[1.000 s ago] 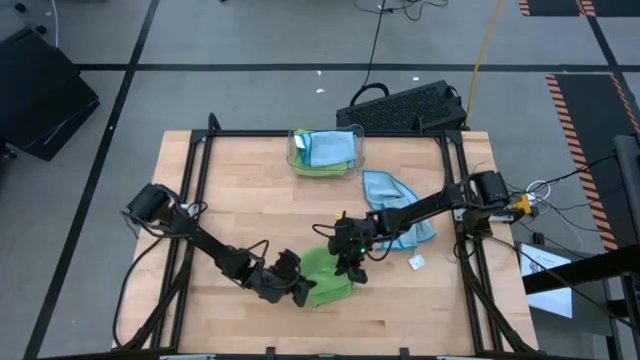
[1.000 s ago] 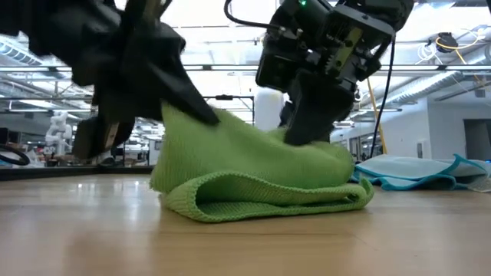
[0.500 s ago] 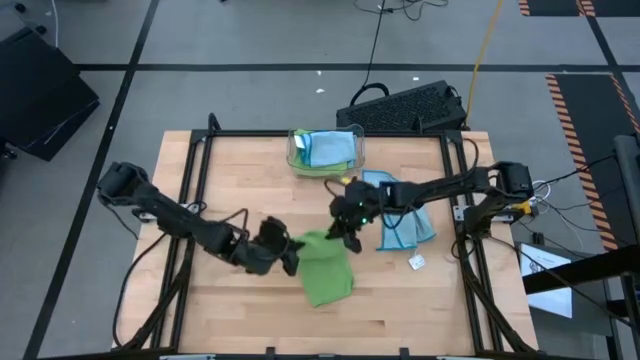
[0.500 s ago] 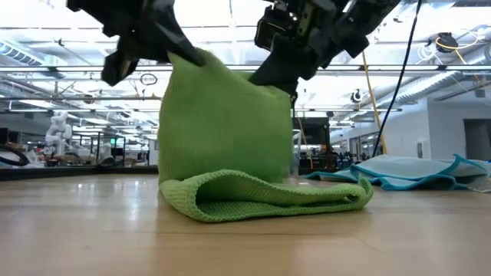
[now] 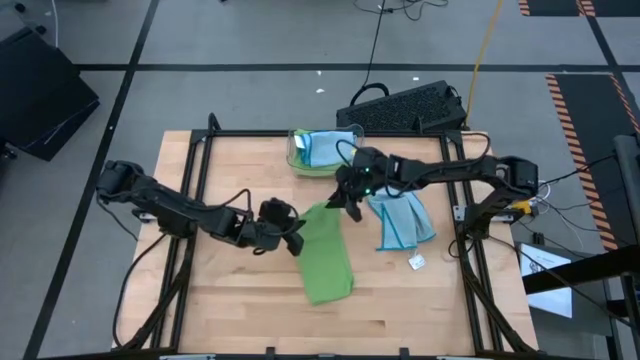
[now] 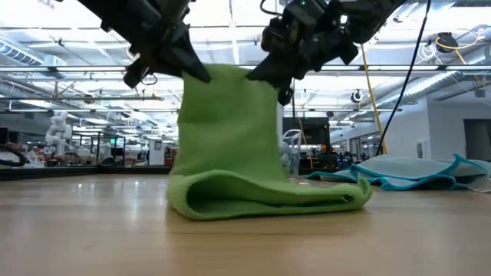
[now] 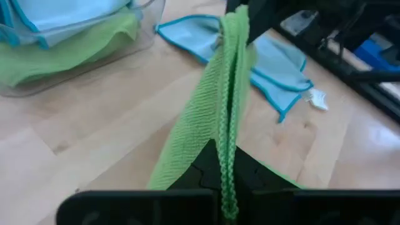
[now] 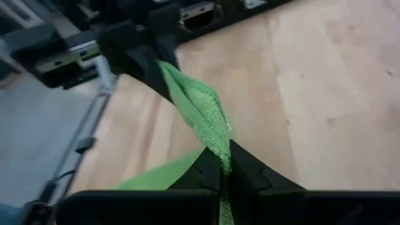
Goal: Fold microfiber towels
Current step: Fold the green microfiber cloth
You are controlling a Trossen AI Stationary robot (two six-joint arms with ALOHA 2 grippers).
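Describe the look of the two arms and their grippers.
Both arms are dark, slim and jointed, with black cables looped alongside them. The left gripper and the right gripper are black two-finger units; in each wrist view the fingers look matte black, with angular stepped edges. A small green light glows on the right wrist. No other markings can be made out.

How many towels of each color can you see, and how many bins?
Green towels: 2, one green towel held up by the left gripper and right gripper, one green towel in the bin.
Blue towels: 2, one blue towel on the table, one blue towel in the bin.
Clear bins: 1, the clear bin.
Total: 5
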